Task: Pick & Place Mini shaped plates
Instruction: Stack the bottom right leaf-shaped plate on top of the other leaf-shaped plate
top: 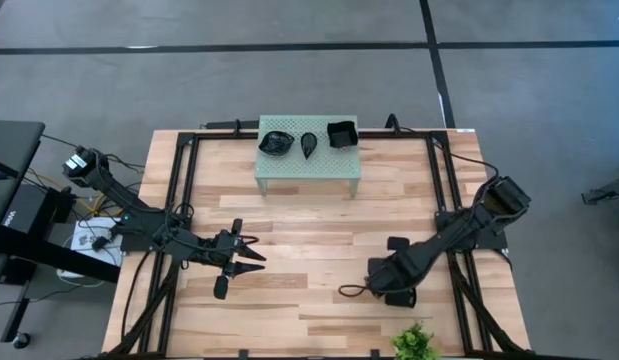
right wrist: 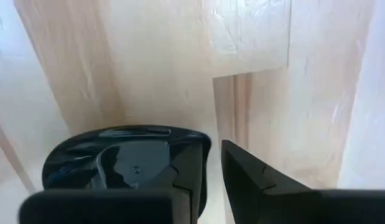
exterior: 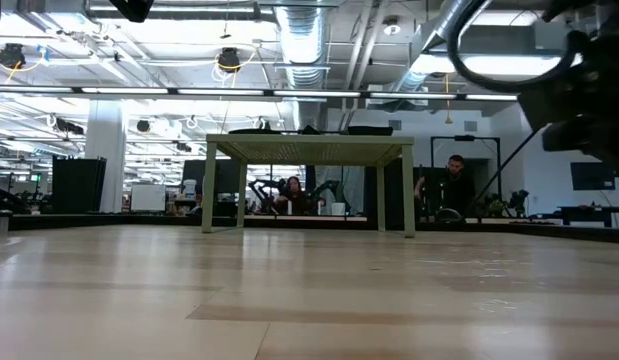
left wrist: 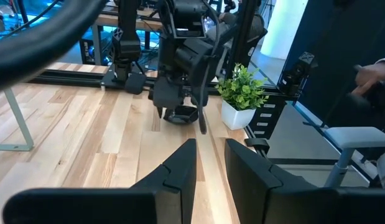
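Low over the wooden surface [top: 319, 250], near the plant [top: 414, 342], my right hand [right wrist: 212, 168] has its fingers still parted at the rim of a glossy black plate [right wrist: 111, 163]. My left hand [top: 251, 255] hovers empty, fingers parted, opposite it. Three more black plates [top: 308, 140] sit on the pale green stand [top: 307, 165].

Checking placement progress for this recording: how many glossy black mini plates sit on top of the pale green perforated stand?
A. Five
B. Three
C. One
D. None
B: the high view shows a rounded plate, a teardrop plate and a square plate side by side on the pale green perforated stand.
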Controlling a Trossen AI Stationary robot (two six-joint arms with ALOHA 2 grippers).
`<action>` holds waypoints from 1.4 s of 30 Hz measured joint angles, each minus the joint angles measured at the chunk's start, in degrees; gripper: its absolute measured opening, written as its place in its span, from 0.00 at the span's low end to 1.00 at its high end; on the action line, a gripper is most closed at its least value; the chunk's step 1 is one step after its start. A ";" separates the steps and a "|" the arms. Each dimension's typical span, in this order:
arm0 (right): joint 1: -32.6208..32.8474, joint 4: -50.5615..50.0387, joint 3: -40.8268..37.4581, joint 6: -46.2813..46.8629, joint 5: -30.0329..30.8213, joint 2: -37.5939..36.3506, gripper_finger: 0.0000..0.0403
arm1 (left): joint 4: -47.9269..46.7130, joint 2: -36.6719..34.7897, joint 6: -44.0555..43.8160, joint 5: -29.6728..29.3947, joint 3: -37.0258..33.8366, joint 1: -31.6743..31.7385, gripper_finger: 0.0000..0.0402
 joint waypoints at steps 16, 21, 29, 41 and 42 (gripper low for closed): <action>-1.98 0.09 0.00 -6.26 -4.49 0.00 0.26 | 0.35 0.00 0.00 0.00 0.00 -0.01 0.21; -2.41 0.76 -0.03 -6.50 -4.46 0.08 0.34 | 0.33 0.00 0.00 0.00 0.00 -0.01 0.21; -2.74 3.42 -2.51 -6.70 -4.58 0.11 0.39 | 0.31 0.00 0.00 0.00 0.00 -0.01 0.21; -3.84 5.03 -2.82 -15.25 -6.97 0.09 0.06 | 0.81 0.00 0.00 0.00 0.00 0.02 0.21; -4.24 5.06 -2.53 -15.92 -6.98 0.09 0.03 | 0.90 0.00 0.00 0.00 0.00 0.01 0.21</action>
